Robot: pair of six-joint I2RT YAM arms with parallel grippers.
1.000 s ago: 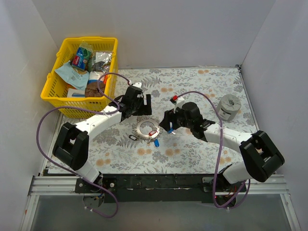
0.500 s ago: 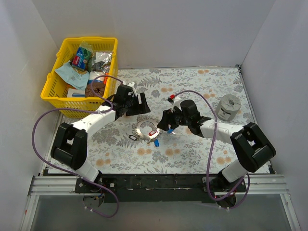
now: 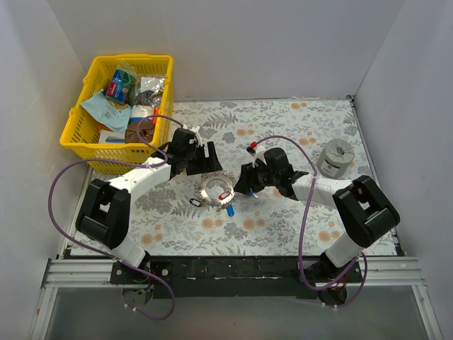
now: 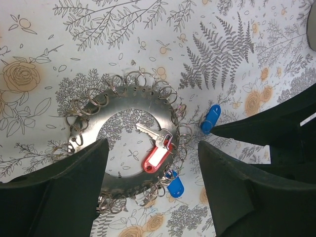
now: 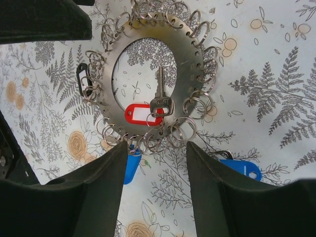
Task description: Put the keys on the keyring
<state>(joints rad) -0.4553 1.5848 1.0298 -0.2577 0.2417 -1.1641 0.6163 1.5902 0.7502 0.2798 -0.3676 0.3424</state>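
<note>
The keyring (image 3: 206, 186) is a flat silvery ring (image 4: 127, 94) edged with many small split rings, lying mid-table. A silver key with a red tag (image 4: 157, 156) (image 5: 138, 113) lies across its hole and rim. One blue-tagged key (image 4: 174, 186) (image 5: 130, 166) sits at the ring's edge, another (image 4: 211, 118) (image 5: 240, 168) lies apart on the cloth. My left gripper (image 3: 205, 168) (image 4: 150, 144) hovers open over the ring, the red tag showing between its fingers. My right gripper (image 3: 243, 185) (image 5: 157, 145) is open just beside the ring's edge, a blue tag showing between its fingers.
A small black key tag lies at the ring's rim. A yellow basket (image 3: 78, 122) of packets stands at the back left. A squat grey cylinder (image 3: 335, 157) stands at the right. White walls enclose the flowered tablecloth.
Both grippers have closed in on the keyring, the left from behind, the right from the right. Both pairs of jaws have narrowed a little. Ring and keys have not moved.
</note>
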